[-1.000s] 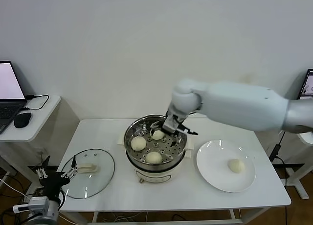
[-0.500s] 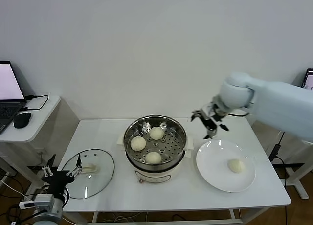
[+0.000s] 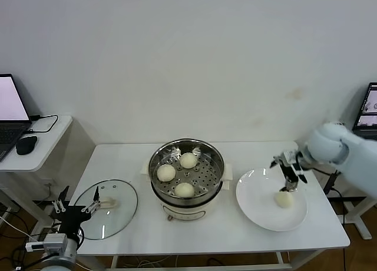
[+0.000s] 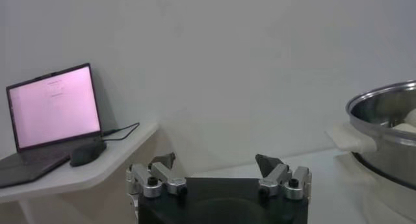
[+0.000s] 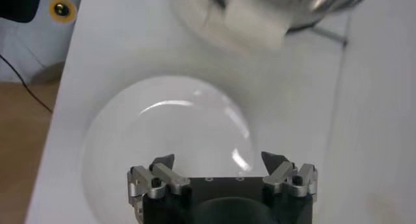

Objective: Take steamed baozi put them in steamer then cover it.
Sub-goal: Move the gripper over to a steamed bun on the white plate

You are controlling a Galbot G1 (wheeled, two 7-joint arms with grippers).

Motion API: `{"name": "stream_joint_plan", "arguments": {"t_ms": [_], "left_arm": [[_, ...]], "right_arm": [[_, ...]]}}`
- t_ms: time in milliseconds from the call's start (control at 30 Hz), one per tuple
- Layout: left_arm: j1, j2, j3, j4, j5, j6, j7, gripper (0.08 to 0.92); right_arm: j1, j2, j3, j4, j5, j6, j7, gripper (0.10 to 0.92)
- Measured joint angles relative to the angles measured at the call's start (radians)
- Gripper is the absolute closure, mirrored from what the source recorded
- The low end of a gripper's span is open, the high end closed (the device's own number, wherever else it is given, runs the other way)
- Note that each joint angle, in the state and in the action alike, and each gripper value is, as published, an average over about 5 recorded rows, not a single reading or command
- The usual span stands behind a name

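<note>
The steel steamer [image 3: 187,148] stands mid-table on its white base and holds three cream-white baozi [image 3: 166,172] on its perforated tray. A fourth baozi [image 3: 284,199] lies on the white plate [image 3: 259,206] to the right. My right gripper [image 3: 288,175] is open and empty, hovering just above that baozi; in the right wrist view [image 5: 218,161] its jaws stand wide apart over the plate [image 5: 162,134], and the baozi is hidden there. The glass cover [image 3: 121,209] with its cream handle lies flat on the table's left. My left gripper [image 3: 75,208] is open by the cover's left edge, off the table.
A side table on the left carries a laptop [image 3: 12,115] and a mouse [image 3: 26,144]; both also show in the left wrist view [image 4: 55,108]. The steamer's rim [image 4: 383,108] shows at that view's edge. Another screen [image 3: 368,109] stands at the far right.
My right gripper has left the steamer, swung right across the table and come down over the plate's baozi. The third baozi stays in the steamer. The left gripper has hardly moved.
</note>
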Motion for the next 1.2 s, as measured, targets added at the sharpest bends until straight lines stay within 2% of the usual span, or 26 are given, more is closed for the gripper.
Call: {"name": "stream_joint_plan", "arguments": {"t_ms": [1033, 1200], "left_arm": [[-0.002, -0.005, 0.001, 0.010, 0.006, 0.003, 0.000, 0.177], [-0.001, -0.007, 0.001, 0.007, 0.006, 0.004, 0.001, 0.177]], "right_arm": [[-0.297, 0.109, 0.223, -0.239, -0.177, 0.013, 0.019, 0.202], [-0.311, 0.125, 0.232, -0.258, -0.188, 0.013, 0.015, 0.231]]}}
